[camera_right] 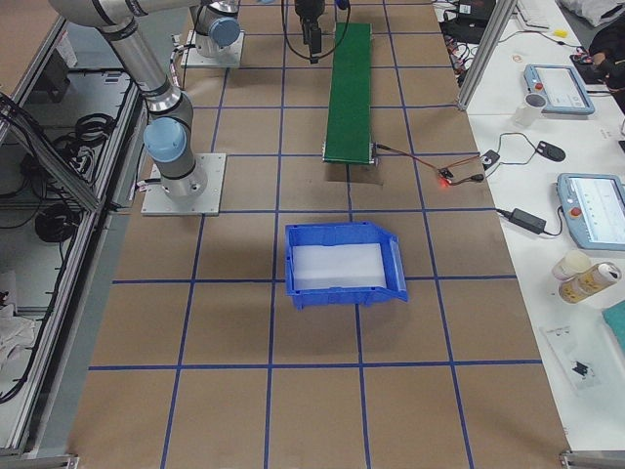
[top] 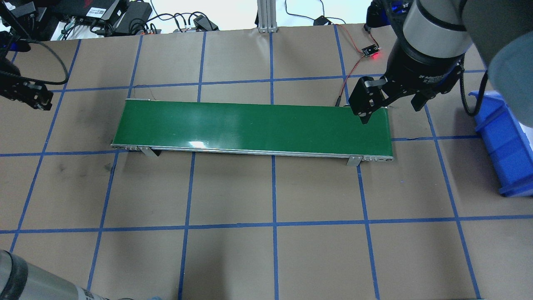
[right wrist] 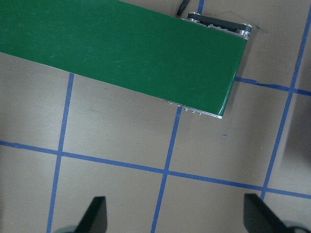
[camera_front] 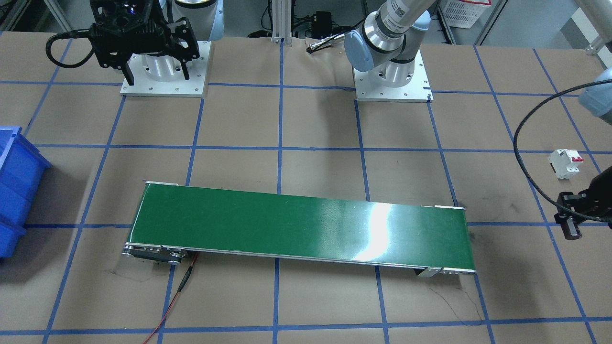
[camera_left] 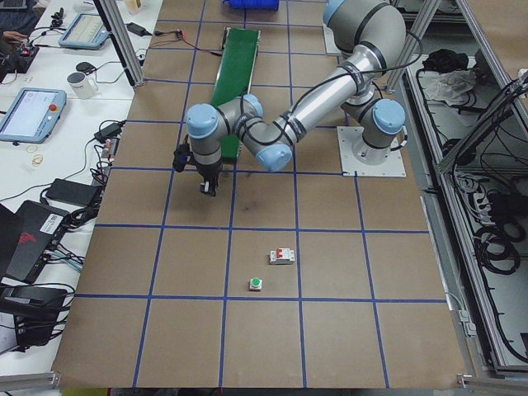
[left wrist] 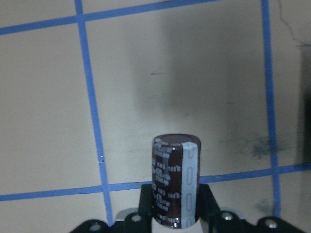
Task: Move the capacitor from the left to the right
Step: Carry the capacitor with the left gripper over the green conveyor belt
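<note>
The capacitor (left wrist: 175,179), a dark-brown cylinder with a grey stripe, is held between the fingers of my left gripper (camera_front: 571,223), seen close up in the left wrist view above bare brown paper. The left gripper hangs above the table off the belt's left end (top: 29,95). My right gripper (top: 391,108) is open and empty, hovering above the right end of the green conveyor belt (top: 250,125). Its two fingers (right wrist: 97,216) show spread wide in the right wrist view.
A white breaker with a red switch (camera_front: 565,162) lies on the table near the left gripper, and a small green-and-white part (camera_left: 256,285) lies beyond it. A blue bin (top: 504,141) stands past the belt's right end. Red wires and a small lit board (top: 370,52) lie behind the belt.
</note>
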